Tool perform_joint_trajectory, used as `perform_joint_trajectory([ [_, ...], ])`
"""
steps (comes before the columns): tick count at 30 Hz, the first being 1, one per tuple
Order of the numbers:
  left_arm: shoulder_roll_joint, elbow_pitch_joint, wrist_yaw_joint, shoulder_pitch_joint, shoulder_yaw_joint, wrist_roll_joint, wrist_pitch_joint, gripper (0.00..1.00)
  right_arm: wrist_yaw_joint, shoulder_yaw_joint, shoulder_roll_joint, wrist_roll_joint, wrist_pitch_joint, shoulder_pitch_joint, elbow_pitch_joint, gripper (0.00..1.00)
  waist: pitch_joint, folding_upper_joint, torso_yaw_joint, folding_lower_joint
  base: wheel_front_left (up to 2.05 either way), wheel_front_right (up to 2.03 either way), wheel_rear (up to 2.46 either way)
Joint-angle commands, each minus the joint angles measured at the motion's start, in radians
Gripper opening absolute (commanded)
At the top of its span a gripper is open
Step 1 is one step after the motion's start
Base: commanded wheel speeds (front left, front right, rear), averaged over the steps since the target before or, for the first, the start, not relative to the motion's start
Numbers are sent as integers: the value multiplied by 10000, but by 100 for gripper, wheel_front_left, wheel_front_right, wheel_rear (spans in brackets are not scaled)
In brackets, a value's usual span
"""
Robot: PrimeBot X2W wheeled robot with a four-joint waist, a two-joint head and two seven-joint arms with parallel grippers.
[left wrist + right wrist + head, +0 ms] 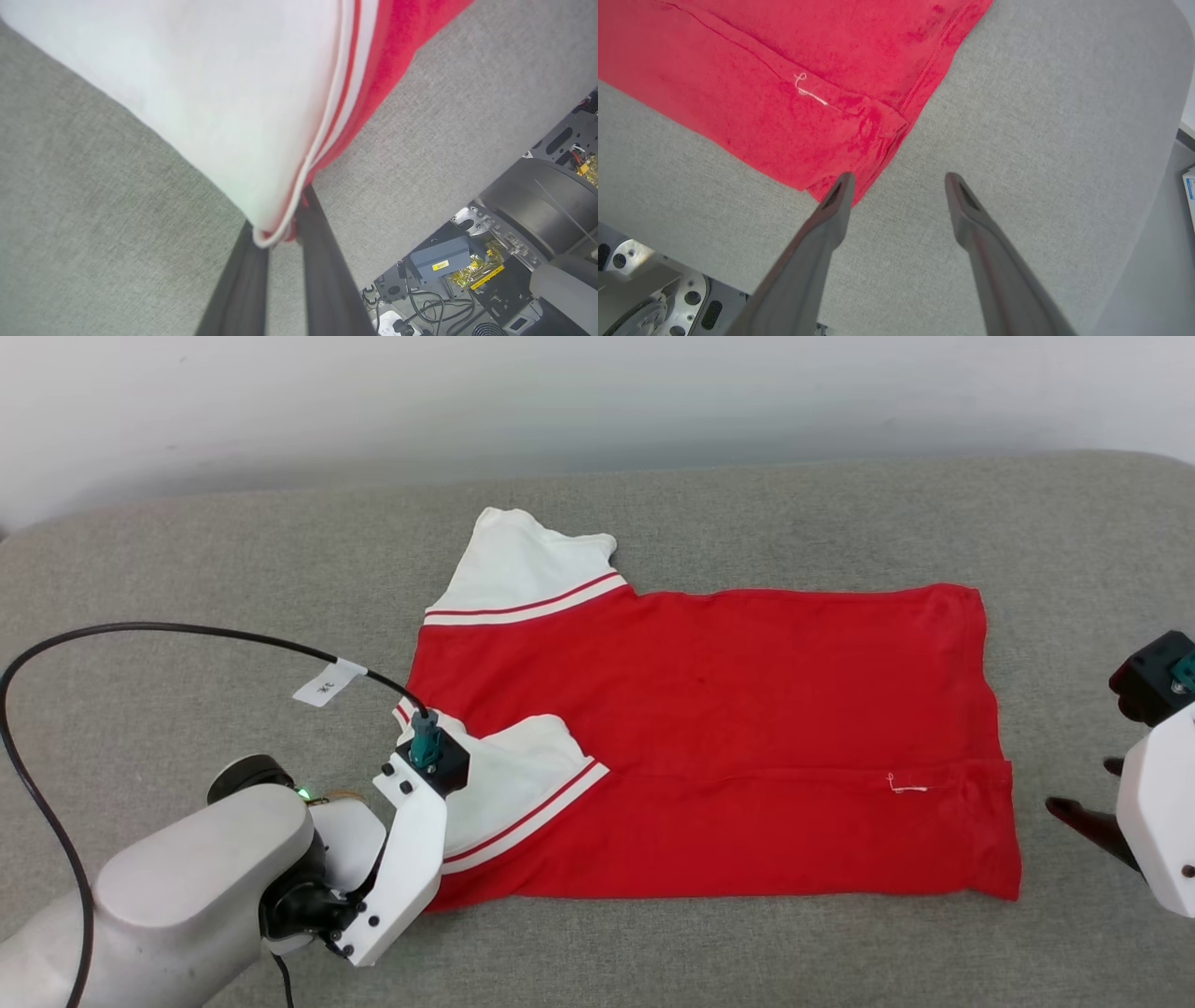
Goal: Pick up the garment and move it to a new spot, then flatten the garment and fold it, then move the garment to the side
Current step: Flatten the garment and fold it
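Observation:
The garment is a red T-shirt with white sleeves, lying spread on the grey padded table, its near edge folded in and the near sleeve laid over the red body. In the left wrist view my left gripper is shut on the tip of that white sleeve, the cloth pinched between the two dark fingers. My right gripper is open and holds nothing. It hovers just off the garment's near hem corner, at the right edge of the head view.
A black cable with a white tag arcs over the table to my left wrist. The table's near edge runs close behind both grippers, with my base and electronics below it. A pale wall rises behind the table.

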Motion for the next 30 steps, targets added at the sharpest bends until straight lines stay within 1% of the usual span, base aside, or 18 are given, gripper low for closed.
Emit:
perform_joint_trajectory([
  [1, 37, -101, -10, -194, -52, 31, -121, 0, -12, 273, -243, 340, 768, -270, 51, 100, 86, 0, 84, 0, 0, 0, 0],
  [2, 37, -101, -10, -194, -52, 31, -121, 0, -12, 273, -243, 340, 768, -270, 51, 100, 86, 0, 84, 0, 0, 0, 0],
  [4, 25, -150, -11, -302, -54, 38, -177, 0, -12, 494, -325, 550, 1345, -428, 243, 100, 177, 0, 160, 0, 0, 0, 0],
  [7, -10, -186, -9, -457, -72, 51, -297, 0, -12, 726, -51, 743, 1796, -529, 676, 100, 332, 0, 271, 0, 0, 0, 0],
  [10, -53, -220, -9, -632, -91, 78, -349, 0, -12, 930, 298, 782, 1947, -533, 1162, 100, 517, 0, 385, 0, 0, 0, 0],
  [15, -64, -293, -9, -804, -120, 170, -422, 0, -10, 1361, 984, 701, 1720, -395, 2070, 100, 792, 0, 510, 0, 0, 0, 0],
  [18, -66, -300, -9, -835, -129, 190, -479, 0, -10, 1752, 1416, 899, 1553, -175, 2545, 100, 904, 0, 543, 0, 0, 0, 0],
  [21, -57, -289, -5, -815, -139, 196, -524, 0, -10, 2046, 1646, 1107, 1328, -114, 2847, 100, 954, 0, 565, 0, 0, 0, 0],
  [22, -44, -275, -5, -780, -142, 192, -545, 0, -9, 2147, 1650, 1127, 1251, -148, 2861, 47, 940, 0, 553, 0, 0, 0, 0],
  [23, -24, -256, -5, -714, -142, 188, -548, 0, -9, 2190, 1627, 1141, 1080, -226, 2823, 0, 894, 0, 532, 0, 0, 0, 0],
  [27, 76, -128, -5, -431, -147, 93, -730, 0, -9, 2278, 1279, 1235, 462, -645, 2525, 0, 589, 0, 438, 0, 0, 0, 0],
  [30, 191, -142, -5, -231, -147, 8, -828, 0, -9, 2306, 876, 1340, 25, -824, 2266, 0, 288, 0, 394, 0, 0, 0, 0],
])
